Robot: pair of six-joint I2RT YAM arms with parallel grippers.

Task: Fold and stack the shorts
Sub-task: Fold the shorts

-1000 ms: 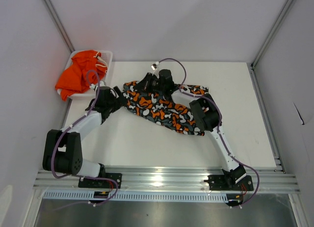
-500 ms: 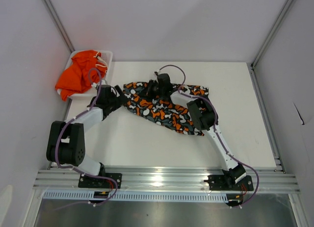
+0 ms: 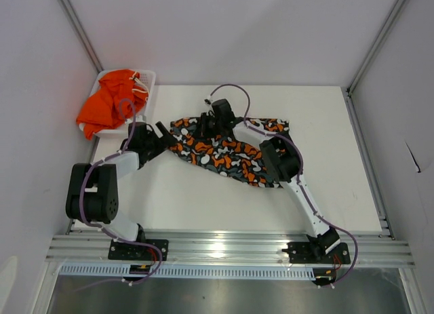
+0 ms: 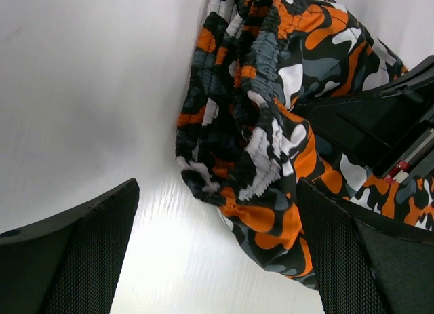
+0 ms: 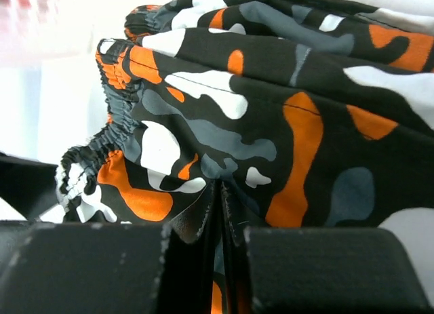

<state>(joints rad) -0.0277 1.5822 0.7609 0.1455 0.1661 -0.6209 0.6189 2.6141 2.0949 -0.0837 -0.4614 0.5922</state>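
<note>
The patterned shorts (image 3: 227,153) lie spread across the middle of the table, blotched orange, black, white and grey. My right gripper (image 3: 205,124) is shut on their fabric near the elastic waistband, and the cloth (image 5: 271,90) puckers where the jaws pinch it (image 5: 221,195). My left gripper (image 3: 163,137) stands wide open just left of the waistband end (image 4: 251,144), and its fingers (image 4: 74,253) touch no cloth. The plain orange shorts (image 3: 108,102) with a white drawstring hang bunched over a white basket at the back left.
The white mesh basket (image 3: 148,77) sits in the table's back left corner, against the left wall. White enclosure walls stand on three sides. An aluminium rail (image 3: 224,246) carrying both arm bases runs along the near edge.
My right gripper has drawn the waistband slightly left and toward the near edge. The left arm's elbow has risen and folded back, while its open gripper stays by the waistband end.
</note>
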